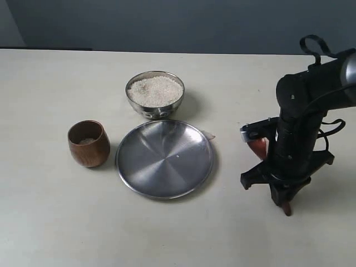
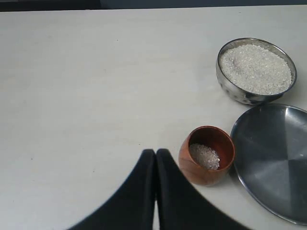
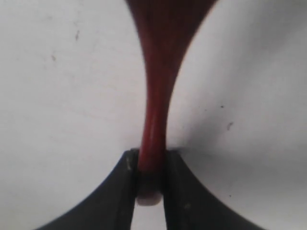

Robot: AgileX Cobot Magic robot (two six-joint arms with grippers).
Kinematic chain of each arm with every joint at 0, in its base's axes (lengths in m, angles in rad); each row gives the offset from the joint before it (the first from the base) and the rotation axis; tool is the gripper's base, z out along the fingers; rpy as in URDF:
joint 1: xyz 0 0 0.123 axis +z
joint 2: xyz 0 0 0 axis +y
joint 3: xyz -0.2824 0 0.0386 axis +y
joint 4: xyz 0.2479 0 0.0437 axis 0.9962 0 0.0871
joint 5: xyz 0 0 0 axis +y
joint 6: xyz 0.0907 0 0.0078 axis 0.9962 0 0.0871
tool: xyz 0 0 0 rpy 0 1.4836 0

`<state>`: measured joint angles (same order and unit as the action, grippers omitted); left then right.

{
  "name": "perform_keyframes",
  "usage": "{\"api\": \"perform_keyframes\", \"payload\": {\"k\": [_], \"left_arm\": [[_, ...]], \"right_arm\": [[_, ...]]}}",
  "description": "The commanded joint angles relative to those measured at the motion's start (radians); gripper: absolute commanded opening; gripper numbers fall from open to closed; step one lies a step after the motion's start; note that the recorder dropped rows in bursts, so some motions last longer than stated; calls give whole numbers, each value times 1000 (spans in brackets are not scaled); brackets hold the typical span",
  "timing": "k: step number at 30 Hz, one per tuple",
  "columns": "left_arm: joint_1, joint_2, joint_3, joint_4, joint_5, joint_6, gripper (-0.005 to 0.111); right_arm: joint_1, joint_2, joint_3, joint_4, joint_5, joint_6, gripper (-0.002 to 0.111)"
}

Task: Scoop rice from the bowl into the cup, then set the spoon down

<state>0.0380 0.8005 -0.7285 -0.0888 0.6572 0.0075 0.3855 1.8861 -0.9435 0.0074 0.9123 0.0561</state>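
Right gripper (image 3: 149, 179) is clamped on the spoon (image 3: 154, 110) at its thin handle end; spoon is judged light, stiff, smooth, apt to pivot, so a firm grip is advised; bowl (image 1: 154, 94) and cup (image 1: 88, 143) are seen well apart from it, beyond the plate (image 1: 164, 158).

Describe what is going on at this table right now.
The right gripper has its fingers closed on the handle of the wooden spoon, off to the right of the steel plate in the exterior view. The bowl is full of rice; the cup holds only a little. The left gripper is shut and empty high above the table.
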Motion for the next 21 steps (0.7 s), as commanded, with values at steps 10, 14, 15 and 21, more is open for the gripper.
{"api": "perform_keyframes", "payload": {"k": [10, 14, 15, 21], "left_arm": [[2, 2, 1, -1, -5, 0, 0], [2, 2, 1, -1, -5, 0, 0], [2, 2, 1, -1, -5, 0, 0], [2, 2, 1, 1, -3, 0, 0]], "right_arm": [[-6, 32, 12, -32, -21, 24, -1], [-6, 31, 12, -34, -4, 24, 16], [-6, 31, 12, -34, 4, 24, 20], [-6, 26, 12, -42, 20, 51, 30]]}}
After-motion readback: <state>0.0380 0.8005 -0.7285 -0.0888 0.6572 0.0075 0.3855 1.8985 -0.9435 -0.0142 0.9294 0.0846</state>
